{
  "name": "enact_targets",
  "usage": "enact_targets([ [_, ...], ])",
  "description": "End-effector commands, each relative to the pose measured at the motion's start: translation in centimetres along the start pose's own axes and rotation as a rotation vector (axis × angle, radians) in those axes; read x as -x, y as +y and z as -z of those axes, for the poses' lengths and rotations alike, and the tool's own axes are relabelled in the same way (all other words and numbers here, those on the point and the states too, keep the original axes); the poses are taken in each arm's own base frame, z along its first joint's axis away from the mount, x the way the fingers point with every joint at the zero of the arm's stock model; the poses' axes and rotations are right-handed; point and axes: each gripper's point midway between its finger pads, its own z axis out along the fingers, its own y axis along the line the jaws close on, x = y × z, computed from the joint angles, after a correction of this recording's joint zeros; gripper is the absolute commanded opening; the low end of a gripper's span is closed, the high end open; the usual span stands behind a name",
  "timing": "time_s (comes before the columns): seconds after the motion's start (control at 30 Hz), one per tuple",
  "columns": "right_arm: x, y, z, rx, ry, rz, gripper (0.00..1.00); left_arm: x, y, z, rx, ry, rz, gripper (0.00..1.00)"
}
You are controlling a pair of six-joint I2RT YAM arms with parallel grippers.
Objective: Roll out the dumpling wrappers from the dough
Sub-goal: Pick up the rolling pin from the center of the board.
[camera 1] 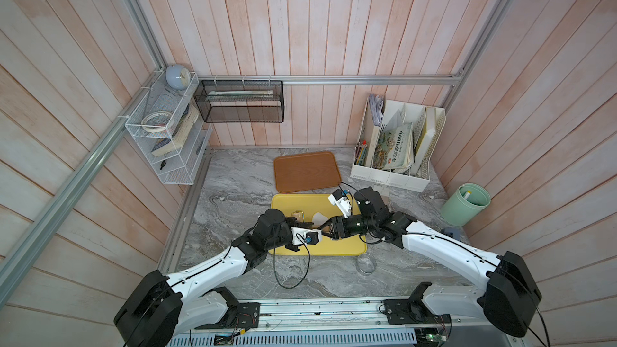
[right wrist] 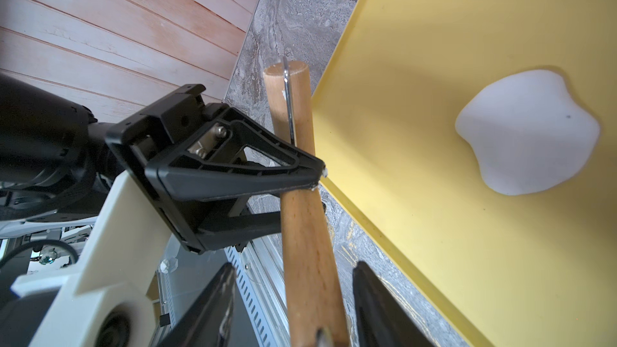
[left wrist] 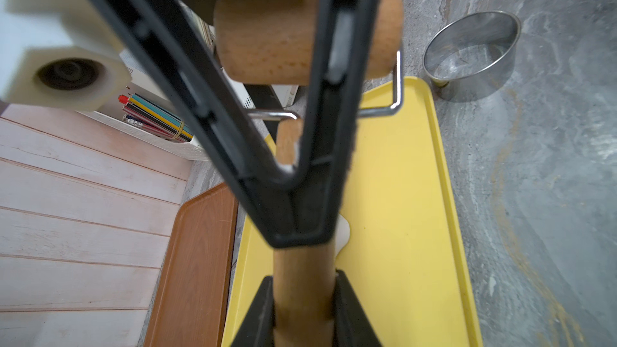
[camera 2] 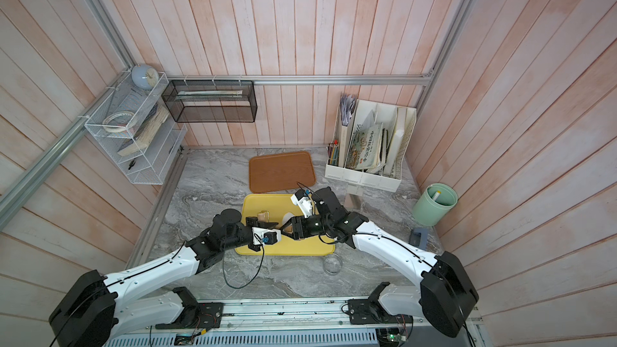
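Over yellow tray [camera 1: 347,248]: left jaws pinch rolling pin [right wrist: 307,245]; right jaws spread around handle. Suggest closing right on the handle, then opening left.

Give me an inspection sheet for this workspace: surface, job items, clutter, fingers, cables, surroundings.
Surface: marble table carrying a yellow tray.
Job's things: dough lies on the yellow tray; wooden roller held by its handle; no round wrapper seen.
Clutter: brown tray, metal ring.
Grippers: left gripper fingers clamp the handle; right gripper fingers flank it, apart.
Cables: black cable loops onto the table.
Surroundings: file organiser, green bin, wire shelves.
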Motion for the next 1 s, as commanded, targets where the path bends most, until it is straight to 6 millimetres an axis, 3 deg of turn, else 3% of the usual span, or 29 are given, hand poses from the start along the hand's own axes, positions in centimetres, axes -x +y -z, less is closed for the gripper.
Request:
enact_targets([
  [0.0,-0.6,0.0,-0.9,0.008,0.049,0.018,0.56,4.8,2.3,1.0,0.075,-0.185,-0.087,0.00],
  [0.17,-1.2,-0.3,-1.3,0.018,0.073,0.029,0.52,4.6,2.4,0.9,0.084,-0.176,-0.101,0.00],
  [0.27,-1.2,-0.4,-1.3,0.008,0.071,0.041,0.32,4.4,2.5,0.9,0.090,-0.172,-0.104,0.00],
  [0.33,-0.7,-0.6,-1.1,-0.007,0.046,0.044,0.03,4.4,2.5,0.9,0.098,-0.174,-0.104,0.00],
  [0.4,-0.2,-0.7,-0.6,-0.015,0.012,0.039,0.00,4.3,2.6,1.0,0.120,-0.173,-0.102,0.02],
  [0.47,0.7,-0.7,0.2,-0.006,-0.039,0.027,0.00,4.0,3.1,1.3,0.160,-0.161,-0.092,0.20],
  [0.57,2.6,-0.7,2.0,0.000,-0.134,0.005,0.00,3.0,3.2,1.9,0.179,-0.103,-0.023,0.57],
  [0.67,4.6,-1.0,4.3,-0.008,-0.224,-0.020,0.00,3.1,3.7,3.1,0.169,-0.069,0.139,0.98],
  [0.8,6.5,-2.3,6.8,-0.013,-0.281,-0.081,0.00,4.4,7.0,6.3,0.355,-0.186,0.485,1.00],
  [0.9,6.7,-3.7,6.9,-0.079,-0.232,-0.115,0.00,1.5,10.3,8.4,0.566,-0.109,0.886,1.00],
  [0.97,6.6,-4.5,6.7,-0.135,-0.188,-0.138,0.00,-1.2,10.9,9.0,0.643,0.019,1.059,1.00],
])
